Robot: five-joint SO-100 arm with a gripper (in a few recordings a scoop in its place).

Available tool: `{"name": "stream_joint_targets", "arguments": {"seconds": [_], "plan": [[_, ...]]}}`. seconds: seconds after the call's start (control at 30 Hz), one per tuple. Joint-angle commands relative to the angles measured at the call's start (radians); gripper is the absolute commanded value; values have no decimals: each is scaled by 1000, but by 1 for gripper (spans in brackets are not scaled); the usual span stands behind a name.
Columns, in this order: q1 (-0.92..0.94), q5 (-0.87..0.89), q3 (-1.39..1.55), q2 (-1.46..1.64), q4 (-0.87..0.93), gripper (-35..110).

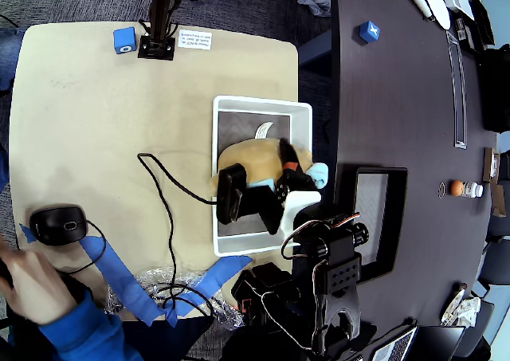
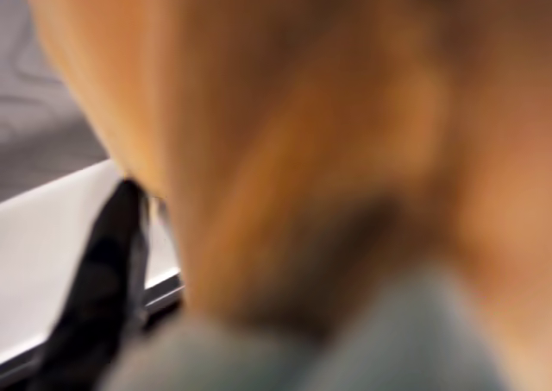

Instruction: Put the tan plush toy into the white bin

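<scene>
Gripper [image 1: 280, 187] clamps tan plush toy [image 1: 253, 155] over white bin [image 1: 299, 112]; toy likely soft, light, compressible; body grip suits.

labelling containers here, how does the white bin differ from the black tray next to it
The white bin sits on the tan table; the black tray lies on the dark table. The bin holds the tan plush toy, with the gripper over it; the tray looks empty. The bin looks bigger. Both are rectangular.
</scene>
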Motion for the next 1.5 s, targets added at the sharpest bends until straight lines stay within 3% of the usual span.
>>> {"name": "stream_joint_targets", "arguments": {"seconds": [0.0, 0.33, 0.77, 1.23, 1.47], "plan": [[3, -11, -8, 114, 35, 68], [95, -5, -161, 305, 255, 74], [104, -12, -170, 606, 244, 74], [489, 2, -49, 785, 244, 74], [554, 3, -17, 821, 244, 74]]}}
